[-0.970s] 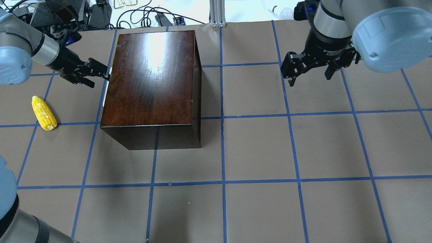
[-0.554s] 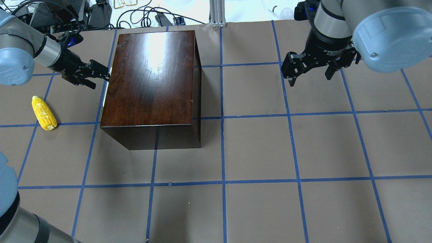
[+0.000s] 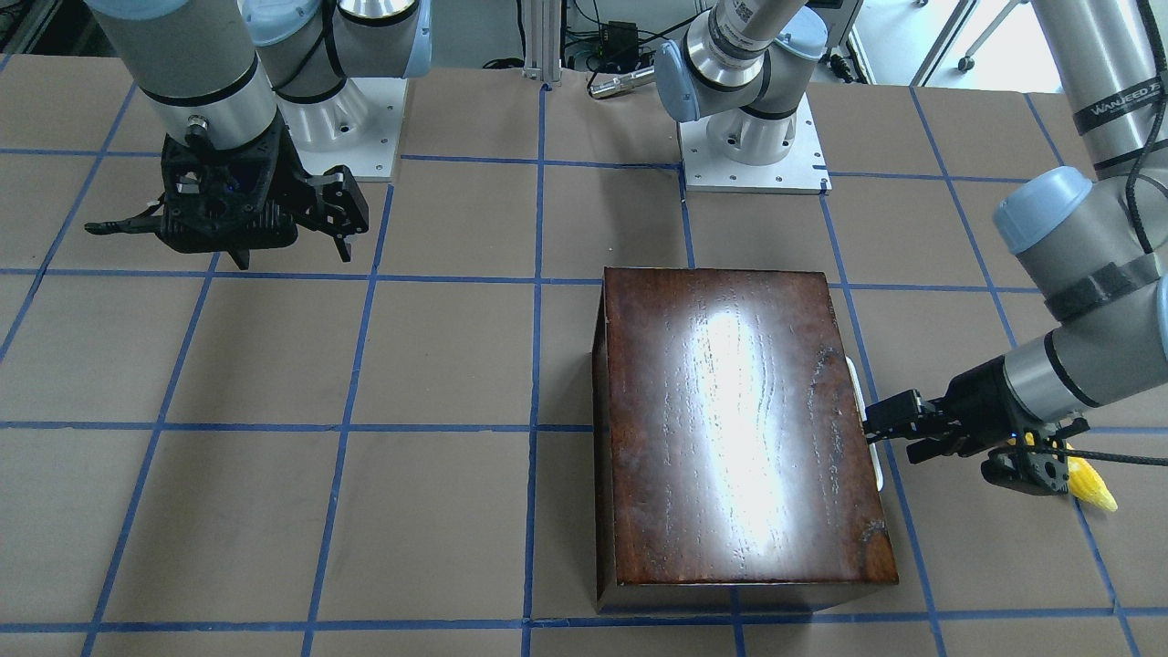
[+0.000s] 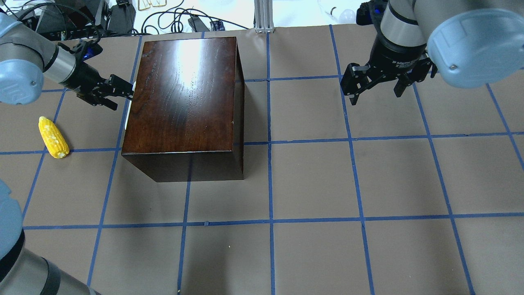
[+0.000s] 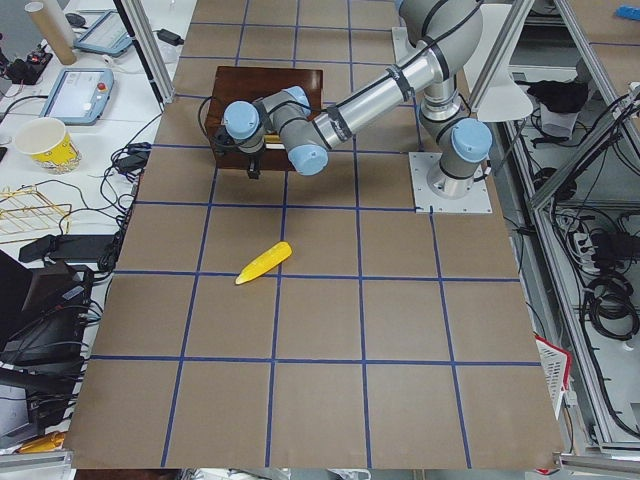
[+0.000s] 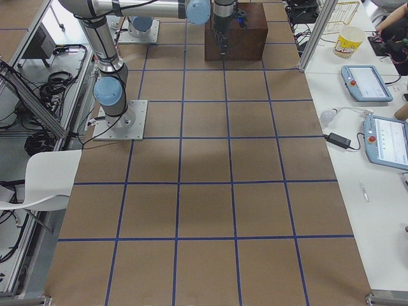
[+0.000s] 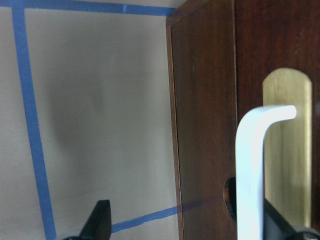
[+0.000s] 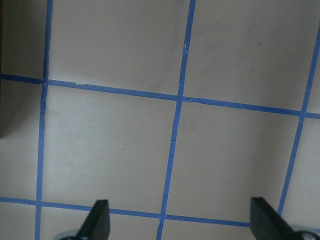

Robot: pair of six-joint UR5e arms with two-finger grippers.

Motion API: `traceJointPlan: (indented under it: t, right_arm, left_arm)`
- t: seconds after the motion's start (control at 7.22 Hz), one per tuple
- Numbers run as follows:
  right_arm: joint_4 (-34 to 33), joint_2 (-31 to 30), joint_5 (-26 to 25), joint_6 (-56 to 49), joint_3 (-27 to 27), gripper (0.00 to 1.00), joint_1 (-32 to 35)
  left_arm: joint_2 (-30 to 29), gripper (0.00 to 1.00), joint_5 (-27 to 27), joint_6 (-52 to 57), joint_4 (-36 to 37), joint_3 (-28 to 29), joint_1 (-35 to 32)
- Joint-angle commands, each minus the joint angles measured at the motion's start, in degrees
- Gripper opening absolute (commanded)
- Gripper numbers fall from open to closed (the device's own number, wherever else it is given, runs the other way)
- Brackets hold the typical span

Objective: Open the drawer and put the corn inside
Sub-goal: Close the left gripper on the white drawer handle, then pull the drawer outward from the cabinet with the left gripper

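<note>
The glossy dark-brown box [image 4: 184, 94] stands at the table's left with its drawer shut. In the left wrist view the drawer's dark front panel [image 7: 200, 125] and white curved handle [image 7: 250, 175] fill the right side. My left gripper [image 4: 123, 100] is open at the handle [image 4: 128, 107]. The handle lies between its fingers, close to one finger [image 7: 280, 225]. The yellow corn [image 4: 53, 137] lies on the table to the left of the box, apart from the gripper. My right gripper [image 4: 374, 92] is open and empty above the table at the far right.
Blue tape lines grid the brown table [image 4: 311, 180]. Cables and equipment [image 4: 102, 16] lie beyond the far edge. In the front-facing view the left gripper [image 3: 881, 436] is beside the box [image 3: 739, 420], with the corn [image 3: 1090, 484] partly behind the wrist.
My left arm has barely moved, with its gripper staying at the drawer handle. The box, corn and right arm have not moved.
</note>
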Motion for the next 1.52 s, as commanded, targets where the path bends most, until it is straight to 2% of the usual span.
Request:
traceJointPlan:
  t: [0.0, 0.83, 1.39]
  right_arm:
    - [0.0, 0.0, 0.0, 0.0, -0.01, 1.0, -0.13]
    - [0.0, 0.0, 0.0, 0.0, -0.01, 1.0, 0.05]
    - [0.0, 0.0, 0.0, 0.0, -0.01, 1.0, 0.04]
  left_arm:
    - [-0.09, 1.0, 3.0, 0.59, 0.17, 0.53, 0.1]
    - [0.08, 1.0, 3.29, 2.78, 0.0, 0.89, 0.54]
    - [-0.01, 1.0, 3.2, 5.78, -0.09, 0.97, 3.26]
